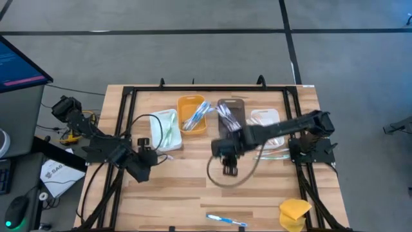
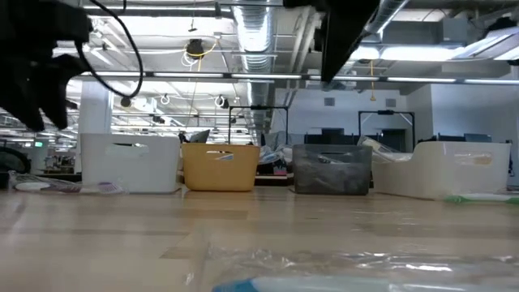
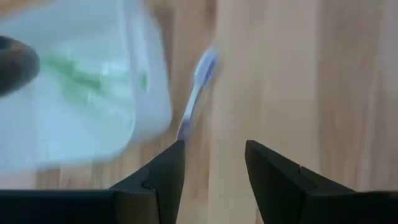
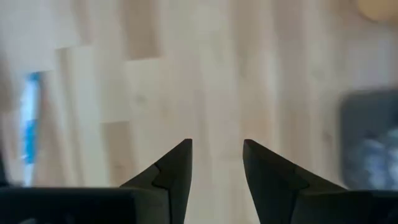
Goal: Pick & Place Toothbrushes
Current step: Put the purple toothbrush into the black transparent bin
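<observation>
Left claw [image 3: 211, 168], open and empty, hovers near a purple brush [image 3: 198, 87] lying on the table [image 1: 187, 187] beside the white bin [image 1: 166, 129]. Best practice: straddle the handle mid-length. Right claw [image 4: 216, 165], apparently open, hangs mid-table; a blue brush [image 1: 225, 220] lies at the front edge.

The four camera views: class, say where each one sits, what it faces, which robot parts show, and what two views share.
High view: above, looking straight down on the wooden slatted table; both dark arms show.
Low view: at table height, facing four small rectangular bins, including the yellow plastic bin; arms hang in from above.
Left wrist view: over the open left tool, facing a purple-and-white toothbrush beside a white bin.
Right wrist view: over the open right tool, facing bare wood.
Shared: the yellow bin appears in both the high and low views.
</observation>
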Robot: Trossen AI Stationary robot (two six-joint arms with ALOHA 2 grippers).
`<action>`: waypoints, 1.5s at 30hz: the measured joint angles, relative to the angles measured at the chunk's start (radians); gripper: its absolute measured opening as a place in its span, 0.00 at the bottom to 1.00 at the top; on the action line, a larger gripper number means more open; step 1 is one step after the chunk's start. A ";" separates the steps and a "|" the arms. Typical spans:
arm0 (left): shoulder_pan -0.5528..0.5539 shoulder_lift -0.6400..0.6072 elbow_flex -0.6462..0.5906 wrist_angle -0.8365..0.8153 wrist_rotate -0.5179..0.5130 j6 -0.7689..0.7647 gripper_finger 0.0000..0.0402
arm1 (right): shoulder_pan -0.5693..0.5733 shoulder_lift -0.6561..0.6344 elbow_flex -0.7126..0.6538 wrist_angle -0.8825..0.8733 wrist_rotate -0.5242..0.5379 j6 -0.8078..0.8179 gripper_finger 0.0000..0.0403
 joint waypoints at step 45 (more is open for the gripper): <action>0.397 0.005 -0.177 0.069 0.255 0.014 0.39 | 0.231 0.000 0.000 0.189 0.000 -0.079 0.34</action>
